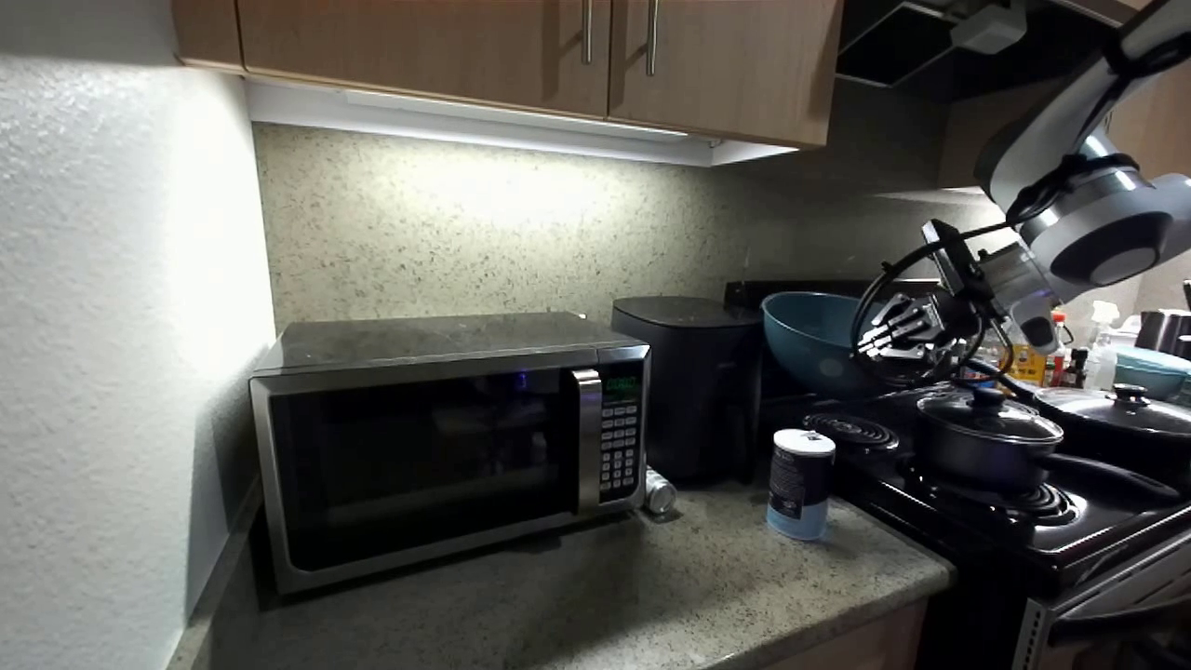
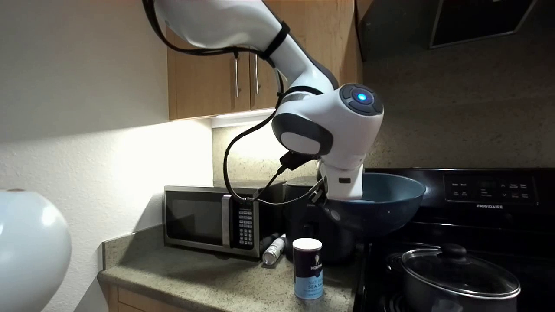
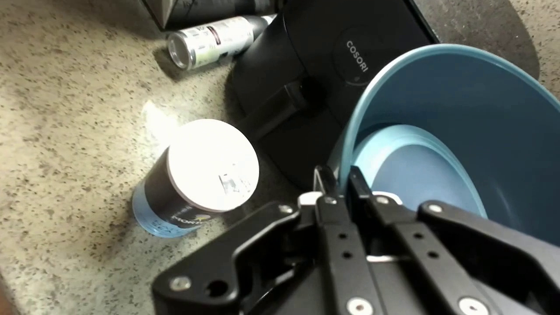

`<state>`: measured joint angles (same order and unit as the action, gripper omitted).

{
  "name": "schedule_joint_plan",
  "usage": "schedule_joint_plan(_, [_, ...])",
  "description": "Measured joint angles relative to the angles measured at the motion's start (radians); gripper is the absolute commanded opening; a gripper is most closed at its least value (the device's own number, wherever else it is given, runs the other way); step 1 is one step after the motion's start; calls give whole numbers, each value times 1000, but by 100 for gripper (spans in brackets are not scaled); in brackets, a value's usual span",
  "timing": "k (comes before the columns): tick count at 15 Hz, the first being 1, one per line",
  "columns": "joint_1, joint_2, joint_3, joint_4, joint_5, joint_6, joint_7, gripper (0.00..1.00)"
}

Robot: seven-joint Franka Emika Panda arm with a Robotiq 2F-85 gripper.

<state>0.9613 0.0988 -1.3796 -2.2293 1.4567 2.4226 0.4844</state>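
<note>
A large blue bowl (image 3: 472, 92) fills the right of the wrist view, and my gripper (image 3: 343, 178) is shut on its near rim, one finger inside and one outside. Inside the bowl lies a paler blue round shape (image 3: 424, 175); whether it is a smaller bowl or the bottom, I cannot tell. The bowl looks tilted in an exterior view (image 1: 808, 340), beside the black air fryer (image 1: 689, 381); what bears its underside is hidden. In the same exterior view the gripper (image 1: 870, 342) overlaps the bowl's right side. A salt canister (image 3: 212, 164) stands upright on the counter left of the fingers.
A microwave (image 1: 437, 456) stands left of the air fryer, with a small can (image 3: 214, 41) lying between them. On the black stove are a lidded pot (image 2: 459, 277) and a lidded pan (image 1: 1130, 409). Cabinets (image 1: 428, 46) and a range hood (image 1: 893, 42) hang overhead.
</note>
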Motion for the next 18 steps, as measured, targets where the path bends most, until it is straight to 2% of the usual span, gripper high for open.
schedule_joint_plan(3, [72,-26,0,6,1,166,-45,2])
schedule_joint_plan(4, [95,-42,0,9,1,221,-63,9])
schedule_joint_plan(6, [110,-56,0,11,-4,246,-68,9])
schedule_joint_plan(7, [110,-57,-1,11,-5,246,-68,2])
schedule_joint_plan(10, [106,-58,-6,10,-5,250,-66,2])
schedule_joint_plan(13, [137,-115,1,27,-5,346,-144,2])
schedule_joint_plan(15, [154,-195,45,38,-20,446,-212,2])
schedule_joint_plan(18, [114,-333,189,39,-26,584,-327,2])
